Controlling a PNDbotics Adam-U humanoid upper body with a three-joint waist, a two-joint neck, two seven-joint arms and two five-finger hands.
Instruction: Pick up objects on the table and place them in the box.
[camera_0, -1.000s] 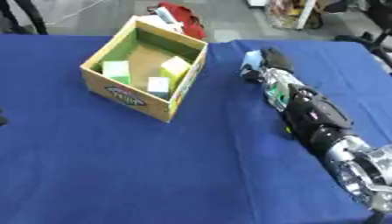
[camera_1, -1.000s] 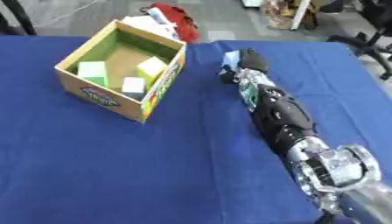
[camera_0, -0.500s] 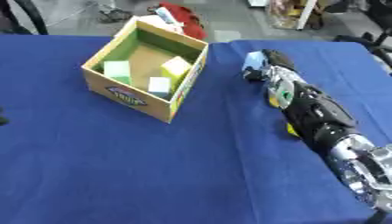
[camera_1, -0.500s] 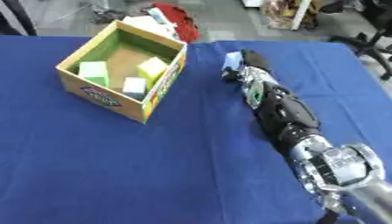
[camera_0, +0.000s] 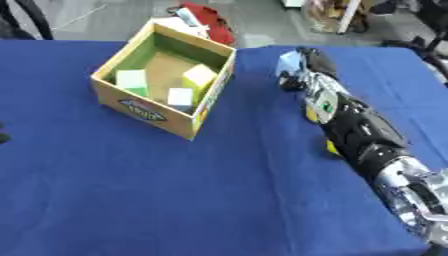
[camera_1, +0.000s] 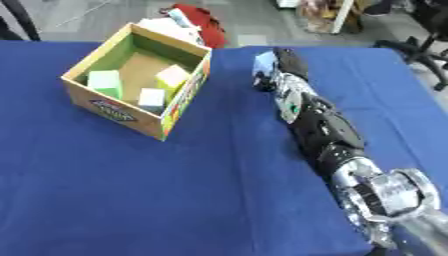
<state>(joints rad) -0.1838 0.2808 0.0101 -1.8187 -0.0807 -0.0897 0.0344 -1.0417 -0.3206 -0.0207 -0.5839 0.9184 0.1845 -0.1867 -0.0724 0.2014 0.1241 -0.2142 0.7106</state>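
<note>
Left eye: my right hand (camera_0: 302, 70) is stretched out at the far end of the worktop (camera_0: 131, 200), fingers over a pale blue block (camera_0: 289, 62). Looks like they're curled on it, block at the fingertips on the box side. Box (camera_0: 166, 117) sits to the left of the hand, open side up, three blocks already inside. Something yellow (camera_0: 332, 147) shows under my forearm; can't tell what. Left hand just visible at the left edge.

Right eye: same picture. Block (camera_1: 264, 64) sits at the fingertips, hand (camera_1: 284, 70) closed round it as far as I can judge. Arm's long axis runs near-to-far; box (camera_1: 131, 117) lies left and slightly nearer. Next move, I'd guess: lift, swing left over the box opening.
</note>
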